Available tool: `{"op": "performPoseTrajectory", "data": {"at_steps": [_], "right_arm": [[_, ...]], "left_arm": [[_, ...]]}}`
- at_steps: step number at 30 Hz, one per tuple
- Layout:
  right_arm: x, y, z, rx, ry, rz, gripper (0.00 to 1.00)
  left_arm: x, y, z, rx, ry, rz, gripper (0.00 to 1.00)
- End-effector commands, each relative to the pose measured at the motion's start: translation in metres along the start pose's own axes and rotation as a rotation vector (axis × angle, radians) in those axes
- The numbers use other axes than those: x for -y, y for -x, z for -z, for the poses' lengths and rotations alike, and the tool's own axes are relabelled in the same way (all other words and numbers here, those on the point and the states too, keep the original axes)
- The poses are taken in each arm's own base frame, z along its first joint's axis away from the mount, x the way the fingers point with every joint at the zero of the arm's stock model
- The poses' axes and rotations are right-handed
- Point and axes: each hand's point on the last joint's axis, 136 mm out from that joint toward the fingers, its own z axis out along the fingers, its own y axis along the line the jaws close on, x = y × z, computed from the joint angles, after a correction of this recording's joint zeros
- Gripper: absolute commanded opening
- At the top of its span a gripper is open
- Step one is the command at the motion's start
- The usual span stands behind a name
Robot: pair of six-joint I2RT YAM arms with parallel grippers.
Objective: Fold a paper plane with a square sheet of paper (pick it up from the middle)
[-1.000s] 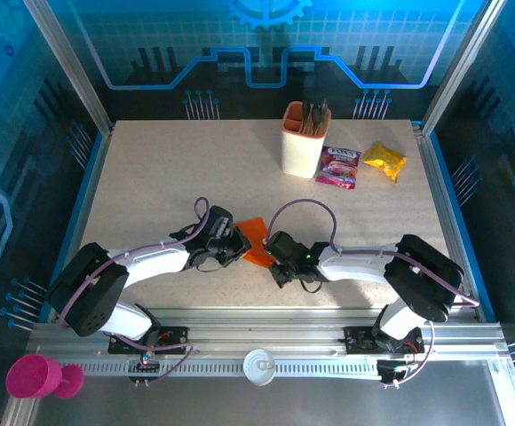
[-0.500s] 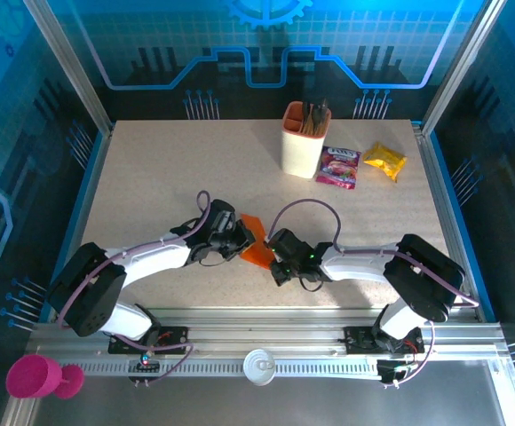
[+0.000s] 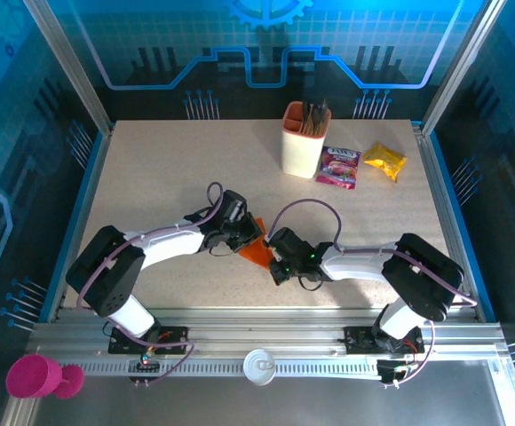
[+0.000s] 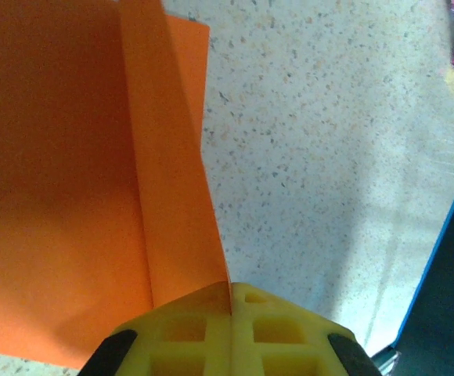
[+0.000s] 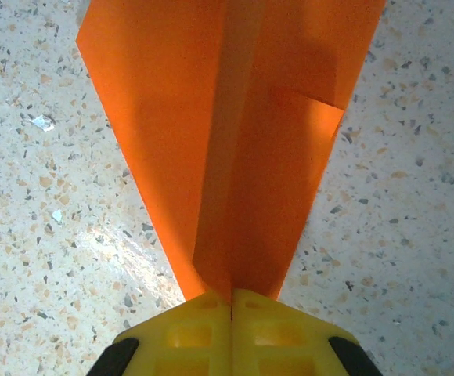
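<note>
The square sheet of paper (image 3: 257,253) is bright orange and folded into a pointed, layered shape like the paper plane. It lies low over the table between the two arms. My left gripper (image 3: 245,236) is shut on one folded edge of the paper (image 4: 94,196); the yellow jaws (image 4: 231,288) meet with the sheet pinched between them. My right gripper (image 3: 273,255) is shut on the narrow pointed end, and the paper (image 5: 235,133) fans out wider away from the jaws (image 5: 231,298), with a centre crease and an overlapping flap.
A peach holder cup (image 3: 305,142) with dark sticks stands at the back right. Beside it lie a purple snack packet (image 3: 338,167) and a yellow packet (image 3: 384,161). A pink cup (image 3: 35,377) sits off the table at the near left rail.
My left gripper has moved right and slightly away, closer to the right gripper, carrying its edge of the paper. Less orange shows between the grippers. The right arm has hardly moved.
</note>
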Motion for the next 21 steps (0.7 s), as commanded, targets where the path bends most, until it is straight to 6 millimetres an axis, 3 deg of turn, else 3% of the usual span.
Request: {"op": "performPoseTrajectory", "data": {"at_steps": [1, 9, 16, 21], "right_arm": [[0.012, -0.042, -0.011, -0.15, -0.022, -0.022, 0.0], [0.013, -0.052, -0.018, -0.188, 0.003, -0.047, 0.0], [0.013, -0.059, -0.02, -0.22, 0.031, -0.065, 0.0], [0.012, -0.062, -0.022, -0.244, 0.038, -0.07, 0.0]], "left_arm": [[-0.008, 0.005, -0.004, 0.025, 0.061, -0.014, 0.0], [-0.017, 0.008, -0.02, 0.02, 0.096, -0.021, 0.0], [-0.015, 0.011, -0.021, 0.029, 0.102, -0.033, 0.0], [0.0, 0.017, -0.014, 0.047, 0.071, -0.08, 0.23]]}}
